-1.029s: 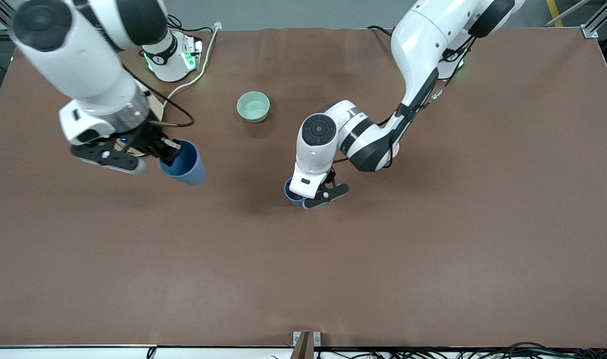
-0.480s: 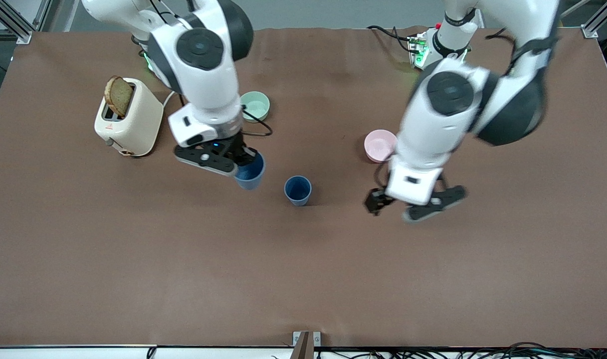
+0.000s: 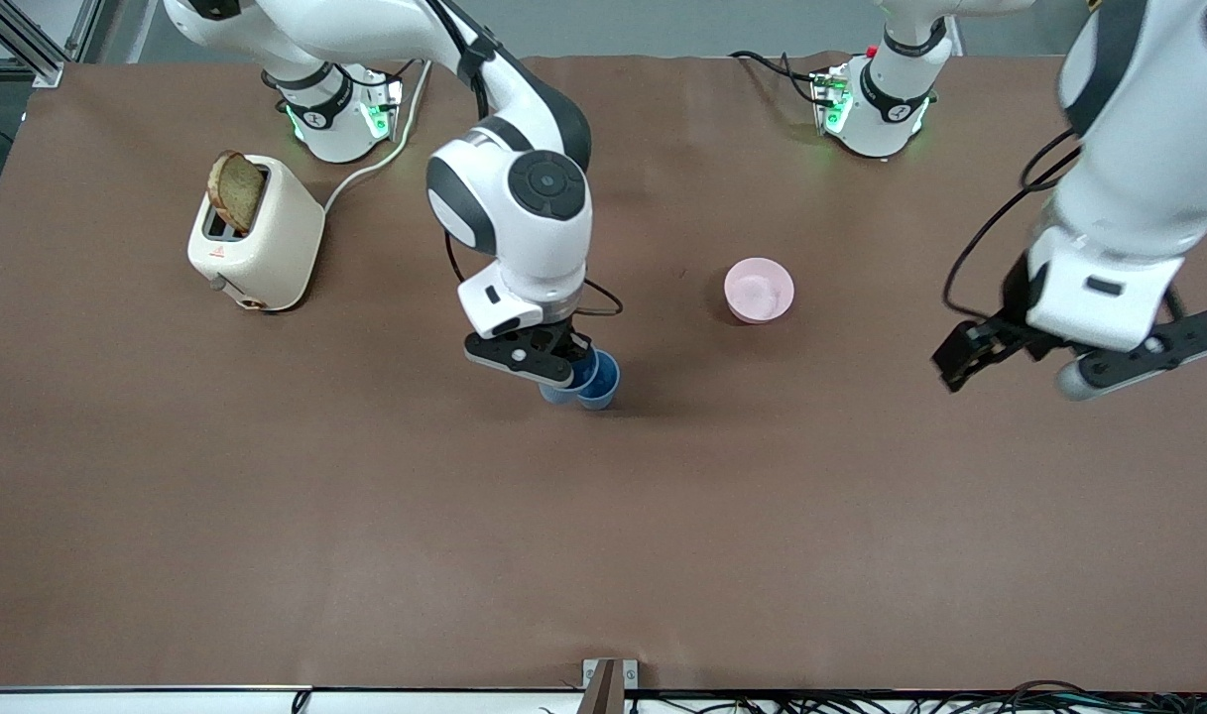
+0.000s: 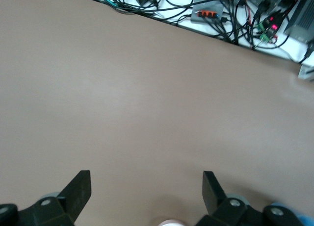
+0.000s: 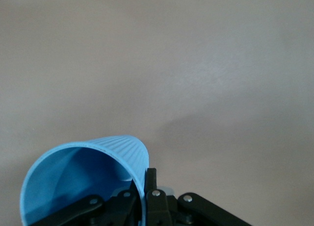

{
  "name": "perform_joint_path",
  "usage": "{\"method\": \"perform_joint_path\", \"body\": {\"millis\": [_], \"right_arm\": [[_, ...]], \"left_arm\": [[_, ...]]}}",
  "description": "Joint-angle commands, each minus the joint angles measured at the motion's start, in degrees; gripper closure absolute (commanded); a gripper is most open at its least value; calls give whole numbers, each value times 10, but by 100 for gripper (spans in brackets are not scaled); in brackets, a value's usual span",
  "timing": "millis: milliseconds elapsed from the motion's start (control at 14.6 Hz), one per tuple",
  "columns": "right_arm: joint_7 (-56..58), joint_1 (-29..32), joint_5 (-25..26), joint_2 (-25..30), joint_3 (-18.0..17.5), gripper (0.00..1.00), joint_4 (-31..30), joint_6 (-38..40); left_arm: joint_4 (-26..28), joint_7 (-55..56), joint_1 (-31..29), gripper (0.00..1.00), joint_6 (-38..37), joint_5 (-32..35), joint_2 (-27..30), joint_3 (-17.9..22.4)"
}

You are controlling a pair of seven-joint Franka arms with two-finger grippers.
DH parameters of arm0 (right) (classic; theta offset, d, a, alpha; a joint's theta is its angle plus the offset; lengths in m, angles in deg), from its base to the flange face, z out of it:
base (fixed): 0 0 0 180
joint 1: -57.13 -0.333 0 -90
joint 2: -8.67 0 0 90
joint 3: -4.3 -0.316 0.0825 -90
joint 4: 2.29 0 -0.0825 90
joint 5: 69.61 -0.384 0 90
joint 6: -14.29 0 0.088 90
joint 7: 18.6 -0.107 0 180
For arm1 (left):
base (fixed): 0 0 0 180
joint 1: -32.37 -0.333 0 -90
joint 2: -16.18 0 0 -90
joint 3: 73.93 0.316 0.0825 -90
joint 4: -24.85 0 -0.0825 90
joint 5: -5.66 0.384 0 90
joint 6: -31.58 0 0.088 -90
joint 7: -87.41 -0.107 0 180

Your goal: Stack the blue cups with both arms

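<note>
Cups first: you have one blue cup [image 3: 603, 381] standing upright on the table [image 3: 603, 555] near its middle, and a second blue cup [image 3: 561, 389] held just beside it, overlapping it from the right arm's end. Your right hand [image 3: 551, 363] has its fingers pinched on the rim of that held cup, one finger inside and one outside, as you can see in the right wrist view where the ribbed blue wall [image 5: 83, 177] sits tilted against the fingers [image 5: 152, 199]. The held cup is up off the table, but you cannot tell from these views whether it touches the standing cup. Your left hand [image 3: 1079, 355] hangs in the air over bare table toward the left arm's end, its fingers [image 4: 78, 191] spread wide and holding nothing. A pink bowl [image 3: 759, 290] sits between the cups and the left hand, farther from the front camera than the cups. A cream toaster [image 3: 258, 236] with a slice of bread [image 3: 232, 190] in it stands toward the right arm's end.
</note>
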Motion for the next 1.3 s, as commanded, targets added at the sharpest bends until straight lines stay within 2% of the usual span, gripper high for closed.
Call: {"method": "perform_joint_path", "body": {"millis": [0, 137, 206, 411, 617, 891, 1234], "right_arm": [[-8, -17, 13, -15, 0, 99, 20, 4], [-9, -20, 12, -15, 0, 99, 20, 6], [-9, -20, 12, -15, -1, 99, 20, 4], [-10, -25, 11, -20, -1, 99, 20, 2], [-11, -31, 13, -26, -1, 99, 19, -4], [-12, -34, 14, -37, 0, 98, 19, -6], [-13, -36, 17, -42, 0, 98, 16, -23]], "left_arm": [[20, -89, -35, 0, -41, -19, 46, -4], [27, -139, -51, 0, -68, -50, 73, 3], [38, -161, -51, 0, -73, -61, 90, 26], [98, -244, -47, 0, -81, -104, 146, 73], [154, -299, -45, 0, -110, -111, 199, 88], [186, -297, -18, 0, -114, -110, 215, 88], [182, -297, -19, 0, -114, -109, 208, 88]]}}
